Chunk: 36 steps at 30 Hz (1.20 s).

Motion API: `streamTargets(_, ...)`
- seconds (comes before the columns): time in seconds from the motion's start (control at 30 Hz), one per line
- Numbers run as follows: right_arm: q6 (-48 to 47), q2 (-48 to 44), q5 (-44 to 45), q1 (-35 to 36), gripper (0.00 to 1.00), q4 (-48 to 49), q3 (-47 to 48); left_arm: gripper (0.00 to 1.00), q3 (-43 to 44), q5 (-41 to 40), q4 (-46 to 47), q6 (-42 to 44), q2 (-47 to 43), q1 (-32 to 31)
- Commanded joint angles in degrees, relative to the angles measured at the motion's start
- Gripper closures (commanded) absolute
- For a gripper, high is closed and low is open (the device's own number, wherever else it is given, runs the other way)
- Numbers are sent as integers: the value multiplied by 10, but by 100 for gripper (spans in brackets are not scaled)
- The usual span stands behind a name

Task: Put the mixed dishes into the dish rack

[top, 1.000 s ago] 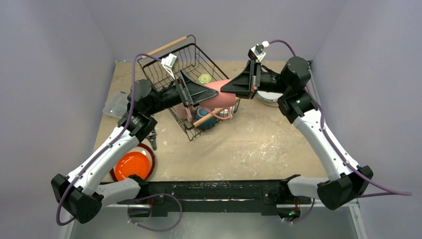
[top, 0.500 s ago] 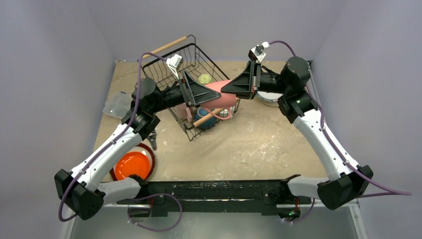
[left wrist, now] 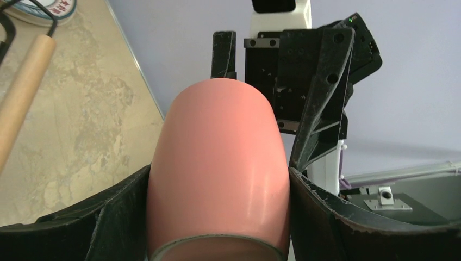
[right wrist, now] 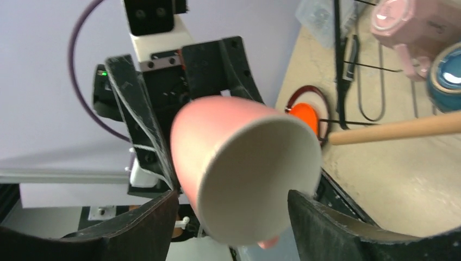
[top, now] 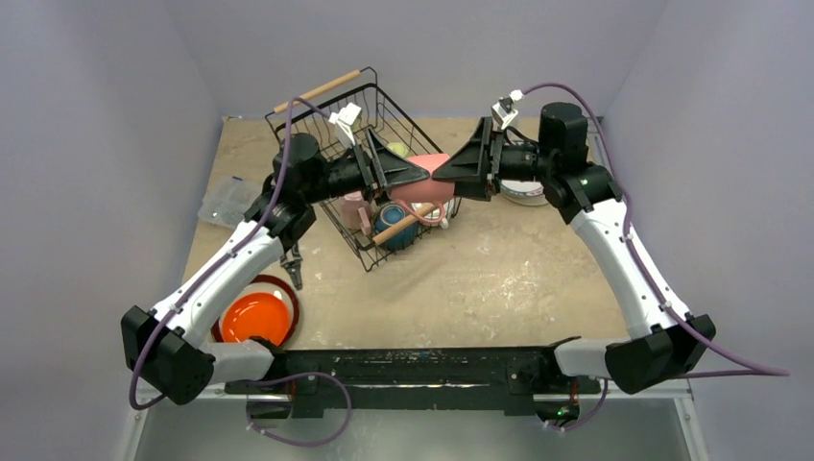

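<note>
A pink mug (top: 429, 192) hangs over the right edge of the dish rack (top: 322, 130), a black wire basket with wooden handles. My left gripper (top: 419, 173) is shut on the mug; in the left wrist view both fingers press the sides of the pink mug (left wrist: 217, 157) near its base. My right gripper (top: 443, 174) faces it from the right and stands open. In the right wrist view the pink mug's (right wrist: 250, 168) open mouth, pale inside, faces the spread fingers (right wrist: 136, 228) with a gap on each side. The rack holds a teal bowl (top: 394, 215), another pink mug (top: 355, 205) and a yellow-green mug (top: 395, 151).
An orange plate (top: 253, 317) lies on a dark red-rimmed plate (top: 289, 290) at the near left. A teal-rimmed white plate (top: 523, 195) sits under my right arm. Black pliers (top: 293, 269) and a clear plastic piece (top: 223, 200) lie left of the rack.
My right gripper has opened and let go of the pink mug. My left gripper has closed round it. Both grippers have shifted slightly toward the far side.
</note>
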Motion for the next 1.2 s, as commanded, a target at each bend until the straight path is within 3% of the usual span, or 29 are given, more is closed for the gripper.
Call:
streamTargets(0.0,-139,3,34,-27,21,-150,51,100,71,-24,-21,5,9,21)
streamTargets(0.2,-284,40,186,-38,3,-334,167,100,150,-97,-212,58,51,41)
streamTargets(0.3,-340,62,305,-38,2,-410,226,100,212,-166,-324,89,84,46)
streamTargets(0.43,-379,74,393,-38,2,-458,254,100,304,-252,-446,127,142,49)
streamTargets(0.97,-395,110,445,-38,3,-482,230,100,656,-575,-718,183,399,64)
streamTargets(1.17,-399,127,452,-39,3,-488,229,100,737,-579,-777,112,486,84)
